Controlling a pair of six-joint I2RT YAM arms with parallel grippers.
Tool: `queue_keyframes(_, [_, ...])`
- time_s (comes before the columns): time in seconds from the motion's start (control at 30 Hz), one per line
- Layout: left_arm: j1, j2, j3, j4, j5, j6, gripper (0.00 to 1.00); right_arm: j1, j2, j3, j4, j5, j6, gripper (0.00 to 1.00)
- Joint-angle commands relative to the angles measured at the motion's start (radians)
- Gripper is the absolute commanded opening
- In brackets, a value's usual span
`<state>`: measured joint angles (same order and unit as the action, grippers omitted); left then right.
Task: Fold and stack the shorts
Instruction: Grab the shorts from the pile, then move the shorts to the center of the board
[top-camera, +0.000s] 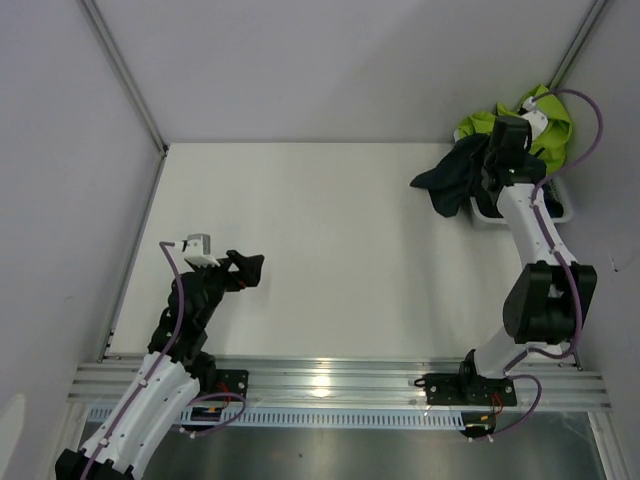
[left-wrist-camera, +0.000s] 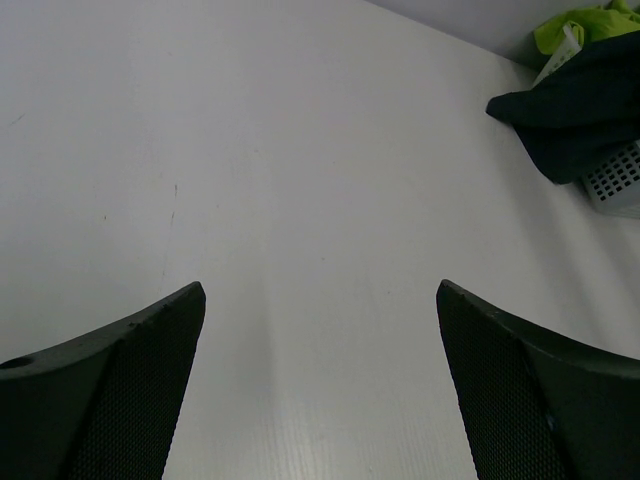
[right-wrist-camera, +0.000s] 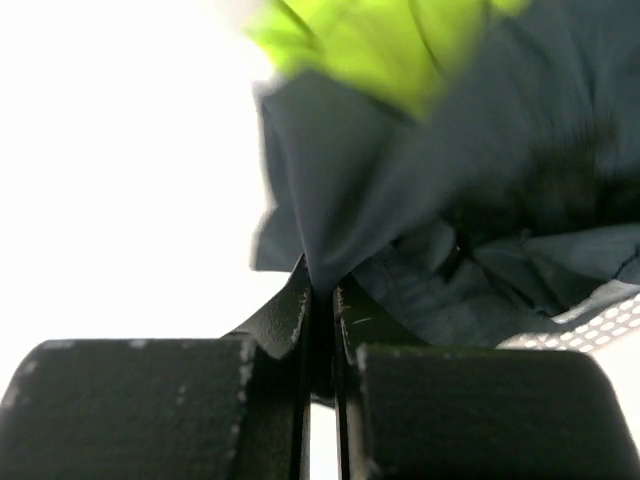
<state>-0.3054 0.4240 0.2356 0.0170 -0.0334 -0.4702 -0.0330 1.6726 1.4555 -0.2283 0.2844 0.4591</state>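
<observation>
Right wrist view: the R gripper (right-wrist-camera: 320, 300) is pinched tight on a fold of the soft dark navy cloth shorts (right-wrist-camera: 420, 200). It grips near an edge, prob. so the shorts can be pulled out of the white plastic mesh basket (right-wrist-camera: 600, 325) & laid flat for folding. The navy pair hangs half over the basket rim at the far right corner of the smooth white table (left-wrist-camera: 300, 150), w/ the bright lime green cloth shorts (right-wrist-camera: 370, 40) bunched up behind it. Both pairs look thin, floppy & wrinkly. The basket is stiff w/ lots of small holes. The L gripper (left-wrist-camera: 320, 290) hangs over bare table, well apart from the clothes, jaws spread wide, holding nothing. Its inner sides look rough w/ tiny dots. No folding done yet.
</observation>
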Motion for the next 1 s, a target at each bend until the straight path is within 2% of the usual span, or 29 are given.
queue_keyframes(0.0, [0.000,0.036,0.001,0.047,0.026,0.010,0.98,0.039,-0.181,0.083,0.024,-0.020,-0.071,0.00])
queue_keyframes(0.17, [0.000,0.036,0.004,0.038,0.021,0.007,0.98,0.126,-0.315,0.153,-0.023,-0.171,-0.073,0.00])
queue_keyframes(0.3, [0.000,0.022,0.007,0.026,0.009,0.005,0.98,0.211,-0.378,0.250,-0.071,-0.400,-0.038,0.00])
queue_keyframes(0.4, [0.000,0.013,0.007,0.024,0.001,0.001,0.98,0.264,-0.457,0.171,0.065,-0.525,0.057,0.00])
queue_keyframes(0.43, [0.000,0.012,0.007,0.023,-0.002,-0.001,0.98,0.280,-0.476,0.108,0.099,-0.551,0.135,0.00])
queue_keyframes(0.5, [0.000,0.009,0.010,0.020,-0.006,-0.002,0.98,0.330,-0.501,0.079,0.144,-0.582,0.182,0.00])
queue_keyframes(0.67, [0.000,-0.007,0.008,0.008,-0.023,-0.005,0.98,0.491,-0.473,0.077,0.113,-0.617,0.193,0.00])
queue_keyframes(0.9, [0.000,-0.033,0.004,0.004,-0.023,-0.005,0.98,0.489,-0.354,0.037,0.063,-0.596,0.204,0.00])
queue_keyframes(0.93, [0.000,-0.031,0.004,0.004,-0.023,-0.005,0.98,0.479,-0.335,0.034,0.050,-0.591,0.211,0.09])
queue_keyframes(0.97, [0.000,-0.030,0.007,0.003,-0.023,-0.004,0.98,0.457,-0.318,0.029,0.032,-0.590,0.211,0.25])
